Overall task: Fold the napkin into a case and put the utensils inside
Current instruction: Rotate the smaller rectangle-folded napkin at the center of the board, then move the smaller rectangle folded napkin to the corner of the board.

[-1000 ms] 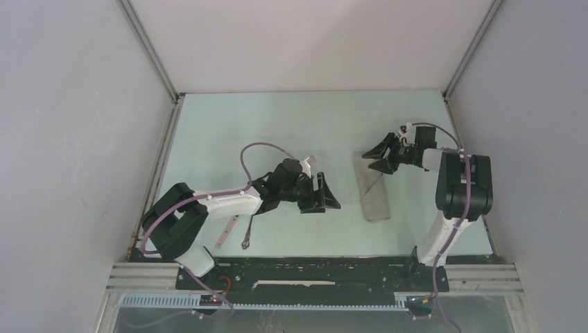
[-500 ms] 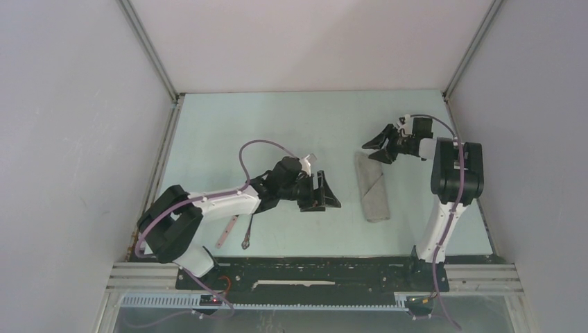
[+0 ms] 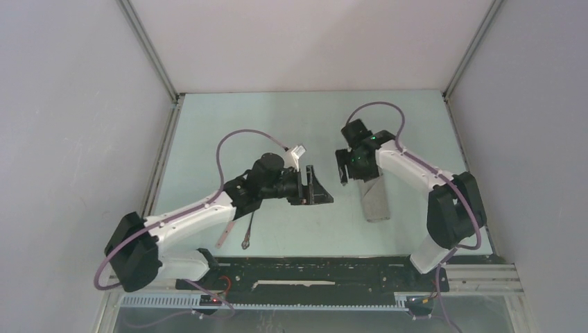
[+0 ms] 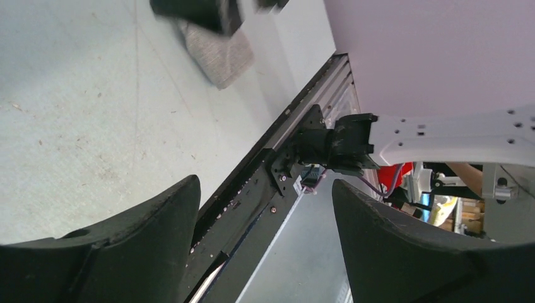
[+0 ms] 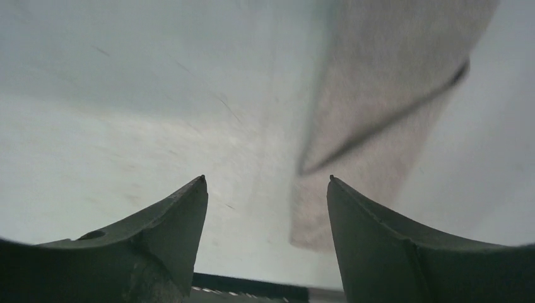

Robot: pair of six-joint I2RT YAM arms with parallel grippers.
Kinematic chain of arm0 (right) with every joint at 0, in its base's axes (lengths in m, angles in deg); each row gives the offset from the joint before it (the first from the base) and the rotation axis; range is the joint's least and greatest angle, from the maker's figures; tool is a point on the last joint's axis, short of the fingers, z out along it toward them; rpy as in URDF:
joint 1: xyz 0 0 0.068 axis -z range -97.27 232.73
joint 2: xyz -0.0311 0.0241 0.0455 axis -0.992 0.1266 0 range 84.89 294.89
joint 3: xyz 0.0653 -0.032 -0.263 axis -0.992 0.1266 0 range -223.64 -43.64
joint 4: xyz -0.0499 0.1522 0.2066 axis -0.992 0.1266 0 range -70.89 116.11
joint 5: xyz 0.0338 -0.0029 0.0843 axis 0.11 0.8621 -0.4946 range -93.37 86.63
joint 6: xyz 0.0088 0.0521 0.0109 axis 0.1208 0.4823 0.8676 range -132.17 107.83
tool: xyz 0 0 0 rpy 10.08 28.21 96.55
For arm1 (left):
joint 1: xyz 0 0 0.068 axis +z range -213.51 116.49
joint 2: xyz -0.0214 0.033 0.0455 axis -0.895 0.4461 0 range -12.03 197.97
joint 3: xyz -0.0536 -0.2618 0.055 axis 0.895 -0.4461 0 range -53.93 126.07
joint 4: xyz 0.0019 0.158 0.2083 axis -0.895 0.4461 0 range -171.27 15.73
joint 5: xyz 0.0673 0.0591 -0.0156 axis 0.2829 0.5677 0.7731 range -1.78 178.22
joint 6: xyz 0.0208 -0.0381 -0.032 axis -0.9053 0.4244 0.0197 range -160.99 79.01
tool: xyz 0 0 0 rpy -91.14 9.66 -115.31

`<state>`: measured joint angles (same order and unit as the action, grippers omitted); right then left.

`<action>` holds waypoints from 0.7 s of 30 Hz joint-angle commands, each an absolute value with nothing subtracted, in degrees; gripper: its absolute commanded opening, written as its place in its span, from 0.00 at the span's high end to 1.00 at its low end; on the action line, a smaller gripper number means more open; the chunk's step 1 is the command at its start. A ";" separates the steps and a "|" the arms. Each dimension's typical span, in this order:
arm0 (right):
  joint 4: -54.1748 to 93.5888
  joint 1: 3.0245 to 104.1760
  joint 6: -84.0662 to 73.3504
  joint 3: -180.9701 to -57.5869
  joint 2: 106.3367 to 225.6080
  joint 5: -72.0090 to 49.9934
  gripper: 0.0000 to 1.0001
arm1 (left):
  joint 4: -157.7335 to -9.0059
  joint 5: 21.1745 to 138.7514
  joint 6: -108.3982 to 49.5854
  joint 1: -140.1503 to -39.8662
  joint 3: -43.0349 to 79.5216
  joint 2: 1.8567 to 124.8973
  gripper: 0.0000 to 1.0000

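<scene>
Left gripper [image 3: 320, 189] – jaws were found spread wide, with nothing held or touched; it was hung above the bare table [image 3: 229, 132], left of centre.

Right gripper [image 3: 343, 168] – jaws were likewise spread wide and empty, poised beside the far end of the case [image 3: 374, 198]; contact could not be made out.

Case: one, a grey cloth folded into a narrow oblong with a diagonal flap, laid right of centre.

Utensils: two, a pink-handled spoon [image 3: 225, 232] and a metal fork [image 3: 247, 232], laid side by side near the front edge, upper ends covered by the left arm.
</scene>
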<state>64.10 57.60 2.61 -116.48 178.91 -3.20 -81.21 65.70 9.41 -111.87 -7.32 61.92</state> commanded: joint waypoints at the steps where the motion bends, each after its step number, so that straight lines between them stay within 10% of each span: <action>1: 78.83 51.35 4.89 -114.78 181.31 18.64 0.25 | -77.75 67.57 4.36 -111.81 -8.90 54.49 0.18; 21: 82.67 43.68 20.20 -119.56 196.71 29.06 0.50 | -77.18 65.38 3.15 -110.54 -17.04 39.74 0.16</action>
<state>81.20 43.53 15.03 -116.57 194.06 23.83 -76.64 66.84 4.99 -111.15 -16.12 41.20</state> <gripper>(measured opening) 0.555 0.834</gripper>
